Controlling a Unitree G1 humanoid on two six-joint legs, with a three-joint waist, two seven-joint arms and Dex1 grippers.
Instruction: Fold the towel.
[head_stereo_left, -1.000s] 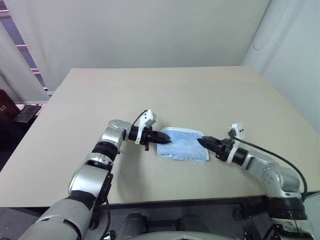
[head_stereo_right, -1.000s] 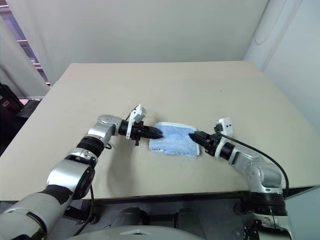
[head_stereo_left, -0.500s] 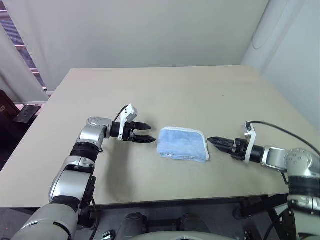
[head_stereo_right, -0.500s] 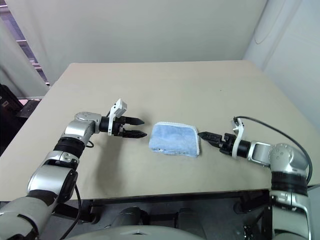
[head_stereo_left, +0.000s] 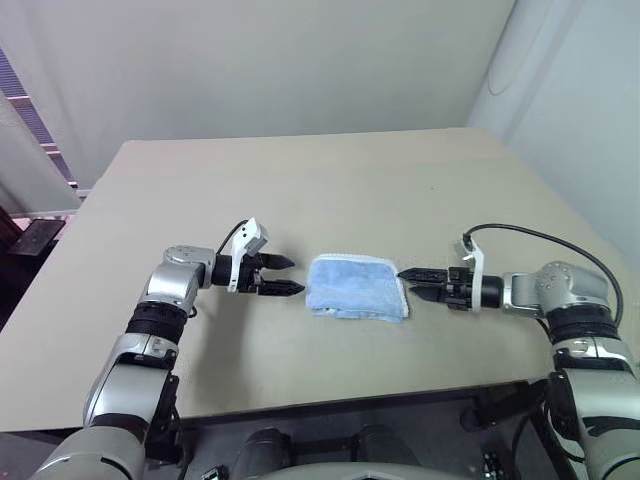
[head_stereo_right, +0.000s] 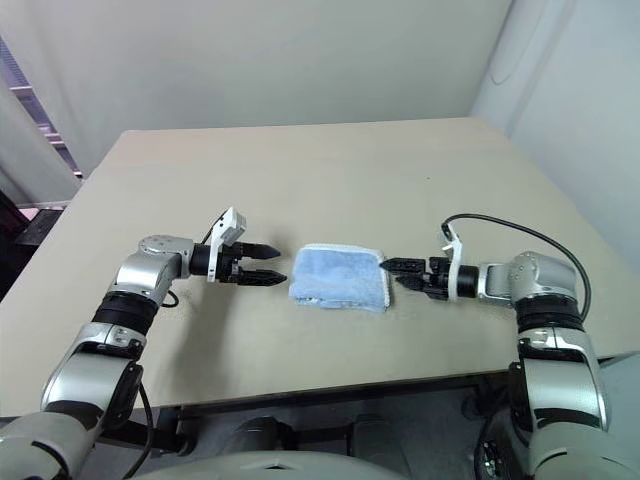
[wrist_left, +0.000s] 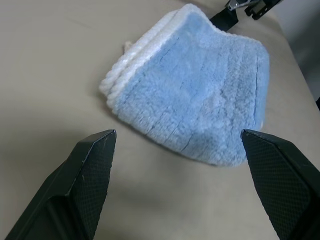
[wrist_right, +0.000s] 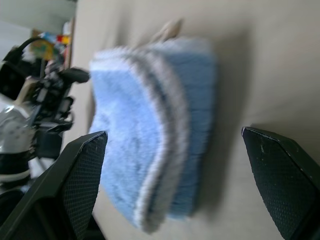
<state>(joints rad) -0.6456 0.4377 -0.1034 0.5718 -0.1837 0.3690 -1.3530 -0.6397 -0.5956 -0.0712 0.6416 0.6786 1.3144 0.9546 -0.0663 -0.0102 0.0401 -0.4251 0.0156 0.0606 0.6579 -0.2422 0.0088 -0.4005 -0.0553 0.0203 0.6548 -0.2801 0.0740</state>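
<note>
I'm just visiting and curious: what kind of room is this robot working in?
Probably a plain test room or lab, not a home: a bare beige table, blank pale walls, and just a folded blue towel between the two pincers.

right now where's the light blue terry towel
The light blue terry-cloth towel lies folded on the beige table, near the front edge, between the open left end effector and the open right end effector, touching neither.

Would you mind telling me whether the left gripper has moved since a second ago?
Yes. The left gripper has drawn back off the towel toward the robot's left; its open fingers now hover apart from the towel's edge.
</note>
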